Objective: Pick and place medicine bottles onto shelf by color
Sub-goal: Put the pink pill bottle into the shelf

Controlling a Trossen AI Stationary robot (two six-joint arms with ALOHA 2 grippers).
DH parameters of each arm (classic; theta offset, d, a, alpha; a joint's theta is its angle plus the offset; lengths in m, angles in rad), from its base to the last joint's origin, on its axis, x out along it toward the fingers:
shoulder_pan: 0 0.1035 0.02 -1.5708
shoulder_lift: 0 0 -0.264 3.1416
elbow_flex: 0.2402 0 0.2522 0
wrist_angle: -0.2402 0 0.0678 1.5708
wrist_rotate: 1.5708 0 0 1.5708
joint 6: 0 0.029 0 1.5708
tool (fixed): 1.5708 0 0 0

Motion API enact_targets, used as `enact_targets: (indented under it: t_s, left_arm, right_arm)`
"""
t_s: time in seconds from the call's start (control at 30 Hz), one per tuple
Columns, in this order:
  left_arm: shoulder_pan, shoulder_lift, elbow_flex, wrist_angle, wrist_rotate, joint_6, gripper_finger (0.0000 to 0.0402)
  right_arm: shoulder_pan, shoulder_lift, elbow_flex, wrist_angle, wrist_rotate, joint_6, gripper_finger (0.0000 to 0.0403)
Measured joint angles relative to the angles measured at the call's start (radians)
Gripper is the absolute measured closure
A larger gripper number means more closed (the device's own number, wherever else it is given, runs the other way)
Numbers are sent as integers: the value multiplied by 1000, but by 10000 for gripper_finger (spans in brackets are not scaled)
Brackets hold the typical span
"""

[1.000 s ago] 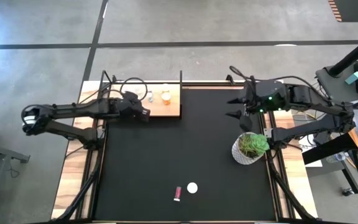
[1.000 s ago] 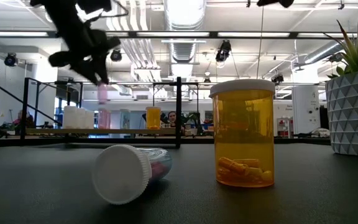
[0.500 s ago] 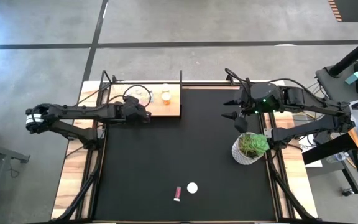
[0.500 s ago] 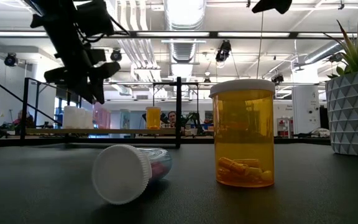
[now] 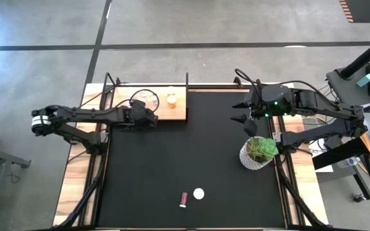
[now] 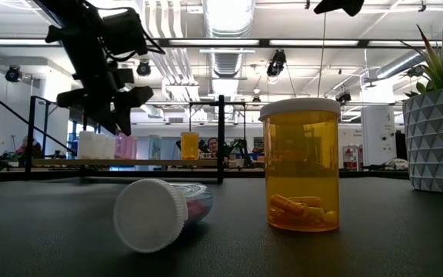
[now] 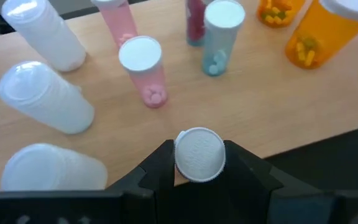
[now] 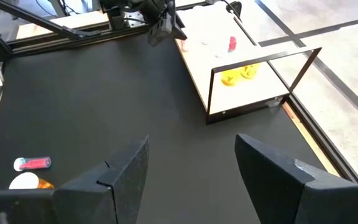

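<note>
The shelf, a pale wood board at the table's far left, carries upright white, pink, teal and orange medicine bottles. My left gripper hangs over the shelf's near edge, shut on a pink bottle with a white cap. High over the table's far right, my right gripper is open and holds nothing. Near the front edge an orange bottle stands upright, and a teal bottle with red contents lies on its side beside it. My left gripper pinches the pink bottle between its two fingers, just below the white cap. The fingers slant down from the table's left side. The bottle hangs upright below them, its pink body level with the shelf's other bottles. Whether its bottom touches the board, I cannot tell.
A white faceted pot with a green plant stands at the right edge below my right gripper. A thin black frame rises along the shelf's right and far sides. The black mat lies bare between the shelf and the two front bottles.
My left gripper has come down toward the shelf and tipped more steeply, staying shut on the pink bottle. The bottle has dropped from above the standing bottles to their level.
</note>
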Motion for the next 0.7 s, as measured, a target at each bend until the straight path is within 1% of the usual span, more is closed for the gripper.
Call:
enact_targets:
  t_s: [0.2, 0.37, 0.7]
  left_arm:
    - [11, -9, -6, -19, -8, -40, 297]
    - [11, -10, -25, -13, -34, -130, 297]
    - [11, -10, -25, -12, -39, -131, 297]
  right_arm:
    - [0, 0, 0, -2, 0, -1, 174]
    - [0, 0, 0, -3, 0, -2, 175]
    - [0, 0, 0, -5, 0, 0, 175]
